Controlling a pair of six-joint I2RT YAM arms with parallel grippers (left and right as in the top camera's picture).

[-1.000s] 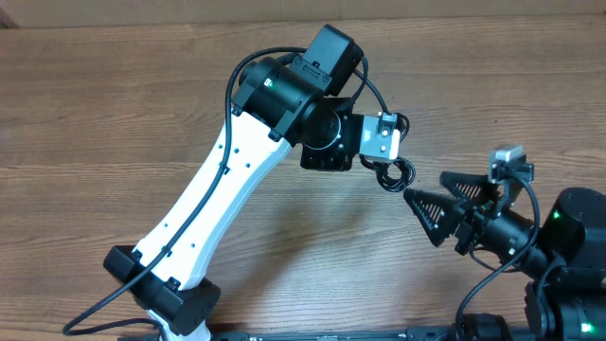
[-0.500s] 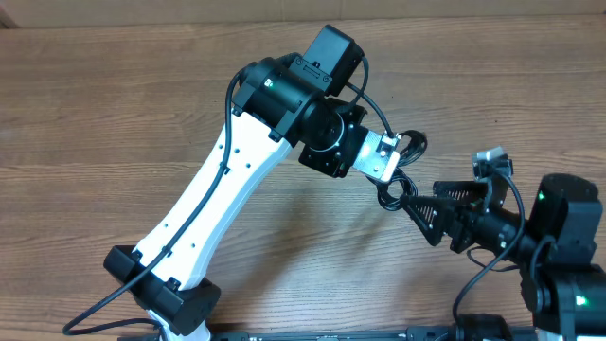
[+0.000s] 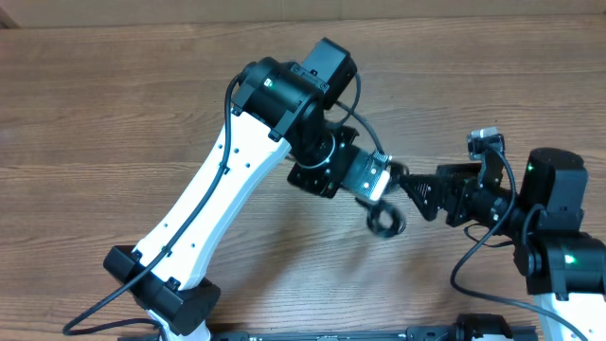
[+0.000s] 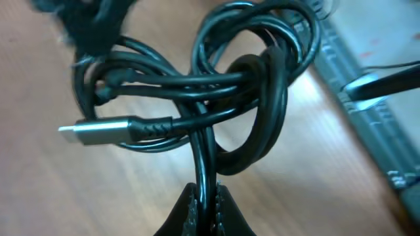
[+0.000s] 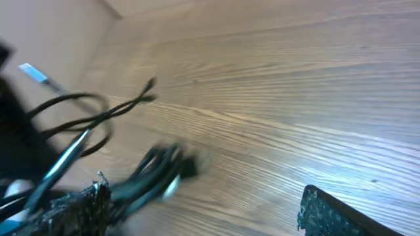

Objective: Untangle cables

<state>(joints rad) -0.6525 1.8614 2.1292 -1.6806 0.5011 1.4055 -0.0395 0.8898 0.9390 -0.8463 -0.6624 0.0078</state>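
left claw [image 4: 207,204]: pressed together, pinching one strand of knotted cables [image 4: 243,85] | cables: dangling from left claw, silvery plug [image 4: 88,133] sticking out | right claw [image 3: 417,192]: spread wide, just beside left claw

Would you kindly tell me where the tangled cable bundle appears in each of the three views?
Overhead: the cable bundle is just right of centre, at the tip of the left gripper.
Left wrist: the cable bundle fills the centre, pinched by shut jaws at the bottom edge.
Right wrist: the cable bundle is a blur at lower left.
Shared landmark: the wooden table beneath it.
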